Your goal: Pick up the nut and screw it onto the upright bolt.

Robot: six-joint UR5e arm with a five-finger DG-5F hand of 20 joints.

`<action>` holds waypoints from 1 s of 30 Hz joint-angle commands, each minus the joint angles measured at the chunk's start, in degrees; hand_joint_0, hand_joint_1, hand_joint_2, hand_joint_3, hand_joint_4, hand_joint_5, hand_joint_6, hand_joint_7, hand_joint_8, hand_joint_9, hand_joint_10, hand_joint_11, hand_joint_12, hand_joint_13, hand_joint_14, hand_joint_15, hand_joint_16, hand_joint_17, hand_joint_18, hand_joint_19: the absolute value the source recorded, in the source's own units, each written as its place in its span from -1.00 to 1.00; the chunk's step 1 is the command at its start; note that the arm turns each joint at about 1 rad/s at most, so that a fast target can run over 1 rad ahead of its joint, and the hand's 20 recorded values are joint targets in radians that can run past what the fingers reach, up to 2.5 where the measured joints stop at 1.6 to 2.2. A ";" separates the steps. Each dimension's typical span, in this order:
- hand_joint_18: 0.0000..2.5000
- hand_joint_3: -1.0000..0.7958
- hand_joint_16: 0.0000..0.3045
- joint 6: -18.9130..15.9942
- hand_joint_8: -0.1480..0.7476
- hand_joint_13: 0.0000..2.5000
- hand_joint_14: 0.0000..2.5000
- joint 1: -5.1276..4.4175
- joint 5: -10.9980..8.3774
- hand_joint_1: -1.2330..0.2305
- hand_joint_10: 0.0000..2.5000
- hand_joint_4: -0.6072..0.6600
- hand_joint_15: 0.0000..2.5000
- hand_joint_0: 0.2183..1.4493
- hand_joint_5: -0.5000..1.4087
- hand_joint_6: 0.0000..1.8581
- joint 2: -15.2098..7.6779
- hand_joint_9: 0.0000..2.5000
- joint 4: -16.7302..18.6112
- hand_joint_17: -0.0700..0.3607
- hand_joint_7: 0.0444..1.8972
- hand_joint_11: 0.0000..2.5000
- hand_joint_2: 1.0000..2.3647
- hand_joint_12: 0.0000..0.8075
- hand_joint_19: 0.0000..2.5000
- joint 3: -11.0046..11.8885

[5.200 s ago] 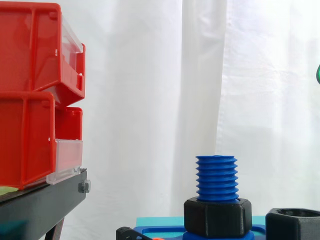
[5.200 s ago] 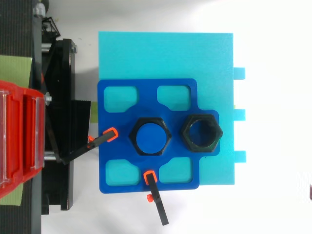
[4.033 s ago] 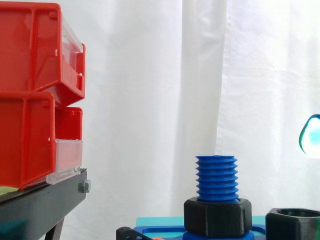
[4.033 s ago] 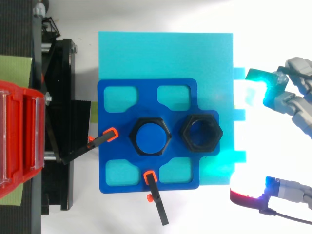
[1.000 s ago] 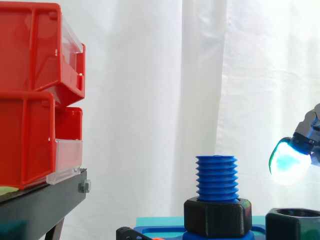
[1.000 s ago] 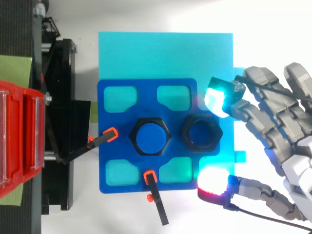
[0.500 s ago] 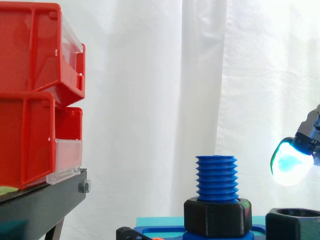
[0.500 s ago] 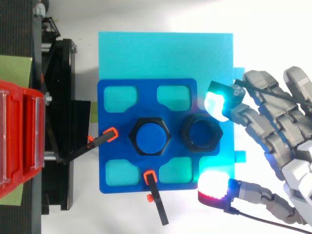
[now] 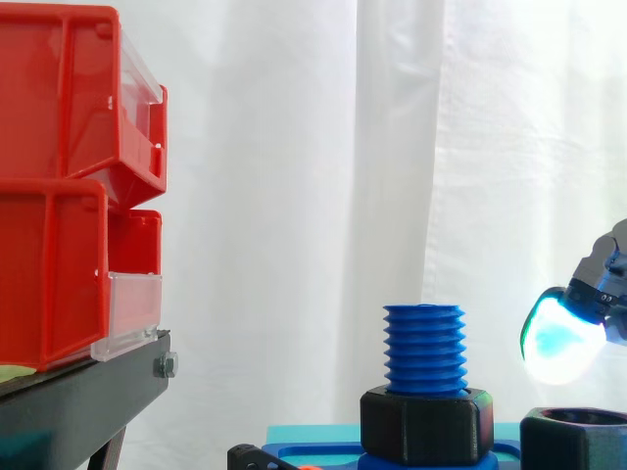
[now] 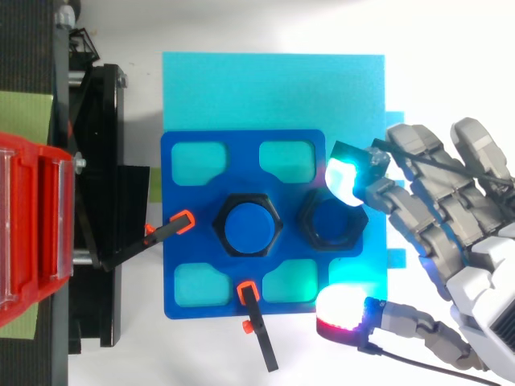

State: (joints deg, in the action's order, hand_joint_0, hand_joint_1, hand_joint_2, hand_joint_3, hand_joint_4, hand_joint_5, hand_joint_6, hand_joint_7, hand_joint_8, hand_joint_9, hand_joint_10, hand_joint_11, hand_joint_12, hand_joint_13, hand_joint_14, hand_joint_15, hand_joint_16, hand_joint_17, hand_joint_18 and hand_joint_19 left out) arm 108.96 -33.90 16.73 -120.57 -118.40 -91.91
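A loose black hex nut (image 10: 331, 223) rests in the right seat of the blue holder plate (image 10: 187, 193); its top shows at the side view's lower right (image 9: 576, 439). The blue threaded bolt (image 9: 423, 350) stands upright left of it, with another black nut (image 9: 425, 423) at its base. In the top view the bolt's round top (image 10: 245, 227) sits inside that nut. My hand (image 10: 451, 233) hovers open just right of the loose nut. One cyan fingertip (image 10: 341, 178) is over the nut's upper right edge and a red-glowing tip (image 10: 342, 315) lies below it. No finger touches the nut.
Stacked red bins (image 9: 69, 186) sit on a black stand (image 9: 83, 401) at the left. The holder lies on a cyan base (image 10: 273, 92). Two black clamps with orange tips (image 10: 181, 221) (image 10: 248, 291) hold the plate at its left and front edges.
The hand came in from the right over the last seconds. Since half a second ago it has shifted a little left and lower, bringing the cyan fingertip over the loose nut's edge.
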 commanded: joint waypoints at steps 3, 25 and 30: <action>-0.83 -0.44 -0.56 -0.41 0.07 -0.75 -1.00 0.15 0.58 -0.33 -1.00 0.42 -1.00 -0.79 -0.73 -0.46 -0.02 -0.76 -0.69 0.03 -0.29 -1.00 -1.00 0.17 -1.00 0.07; -0.81 -0.44 -0.56 -5.95 0.07 -0.74 -1.00 0.59 1.11 -0.30 -1.00 0.42 -1.00 -0.78 -0.72 -0.46 -0.02 -0.76 -4.29 0.02 -0.28 -1.00 -1.00 0.16 -1.00 0.07; -0.81 -0.44 -0.57 -7.18 0.07 -0.74 -1.00 0.59 1.20 -0.29 -1.00 0.43 -1.00 -0.78 -0.72 -0.46 -0.10 -0.76 -5.08 0.02 -0.27 -1.00 -1.00 0.16 -1.00 0.07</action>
State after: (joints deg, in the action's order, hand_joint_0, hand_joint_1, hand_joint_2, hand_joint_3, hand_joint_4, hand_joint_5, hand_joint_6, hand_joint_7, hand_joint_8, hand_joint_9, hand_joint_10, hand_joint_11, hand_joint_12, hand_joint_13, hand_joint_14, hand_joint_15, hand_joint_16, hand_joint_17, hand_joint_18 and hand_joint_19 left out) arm 102.40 -33.31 17.87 -120.62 -123.02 -91.87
